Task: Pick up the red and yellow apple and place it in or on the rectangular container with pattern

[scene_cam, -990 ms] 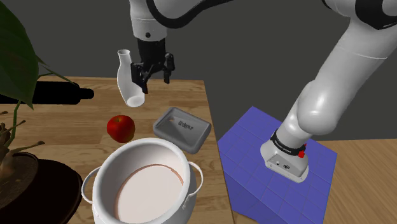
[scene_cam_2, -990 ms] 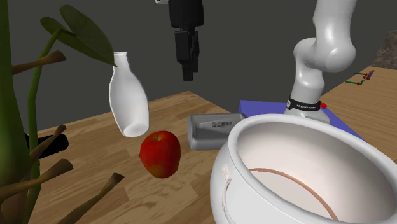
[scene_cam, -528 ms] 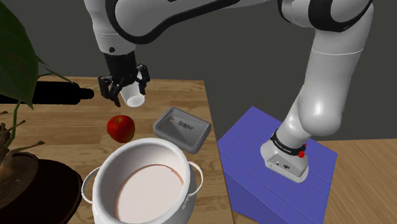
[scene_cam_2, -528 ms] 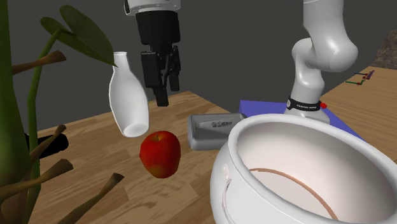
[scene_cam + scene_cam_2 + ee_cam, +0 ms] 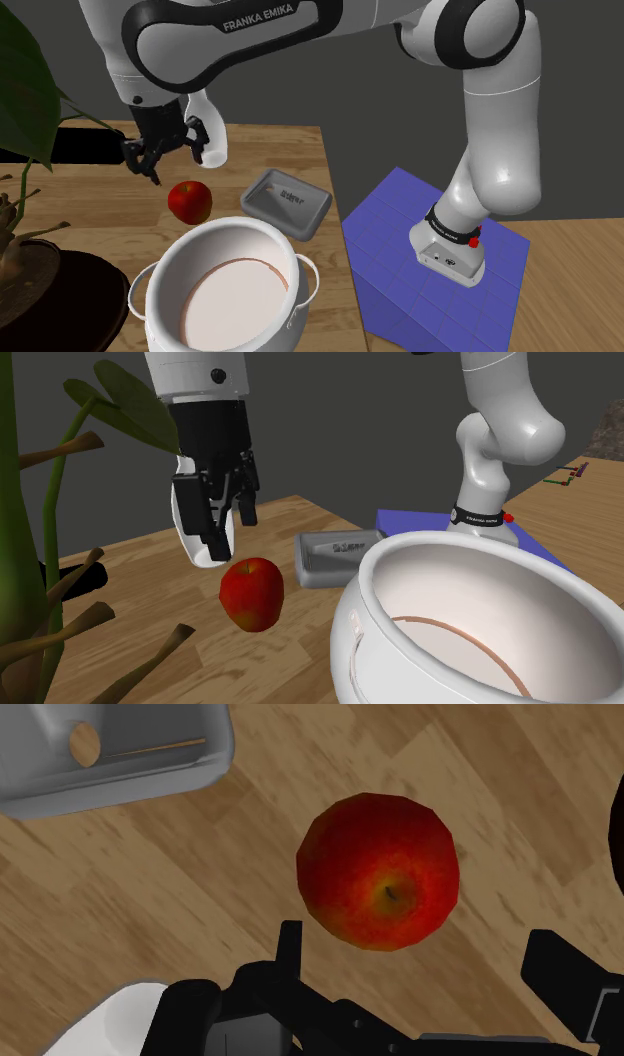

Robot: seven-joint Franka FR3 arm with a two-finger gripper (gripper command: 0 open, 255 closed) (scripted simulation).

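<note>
The red apple (image 5: 190, 201) with a yellowish patch round its stem lies on the wooden table (image 5: 90, 215). It is also in the second exterior view (image 5: 252, 592) and the wrist view (image 5: 380, 869). My black gripper (image 5: 167, 160) hangs open a little above it, slightly toward the shoulder view's left (image 5: 229, 524). In the wrist view the apple lies just ahead of my spread gripper (image 5: 425, 962), untouched. The grey rectangular container (image 5: 286, 200) with a small print lies flat on the table to the apple's right in the shoulder view (image 5: 335, 555) (image 5: 110, 754).
A white vase (image 5: 196, 517) stands just behind the gripper, partly hidden by it. A large white pot (image 5: 225, 290) sits in front of the apple. A potted plant (image 5: 25, 100) and a black object (image 5: 95, 148) are at the shoulder view's left, the blue stand (image 5: 400, 250) at its right.
The arm has swung toward the shoulder view's left and come down, from above the container and vase to just over the apple. The fingers have stayed apart. No object on the table has moved.
</note>
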